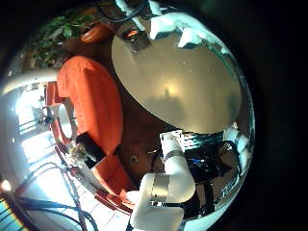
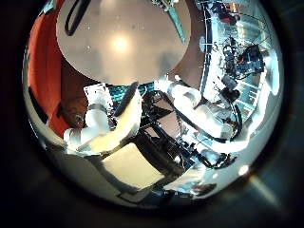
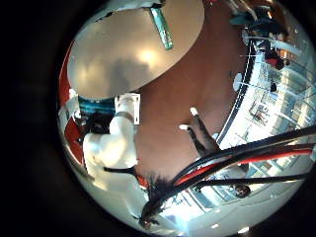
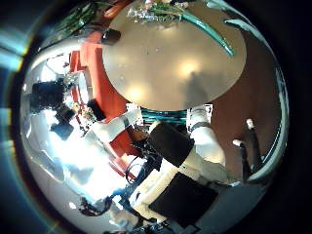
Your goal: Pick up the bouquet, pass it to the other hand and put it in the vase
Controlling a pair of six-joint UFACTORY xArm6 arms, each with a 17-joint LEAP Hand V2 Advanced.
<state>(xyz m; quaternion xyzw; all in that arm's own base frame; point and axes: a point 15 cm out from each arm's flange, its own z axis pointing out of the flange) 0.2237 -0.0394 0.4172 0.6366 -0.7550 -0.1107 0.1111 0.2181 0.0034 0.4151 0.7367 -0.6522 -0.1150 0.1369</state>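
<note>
White arm parts (image 4: 200,146) rise beside a round surface (image 4: 166,73), and both palms look down at it from well above. The bouquet (image 4: 185,19) lies on this surface near its rim, with the flowers at one end and the long stems running along the edge. In the right little finger side palm view only its stems (image 3: 161,28) show, flat on the surface; the left thumb side palm view shows them (image 2: 177,21) the same way. The right hand (image 4: 249,146) is well apart from the bouquet; its fingers (image 3: 202,133) reach out rather straight and hold nothing. Of the left hand (image 1: 178,21) only some parts show at the view's edge, so I cannot tell if its fingers are apart or together.
</note>
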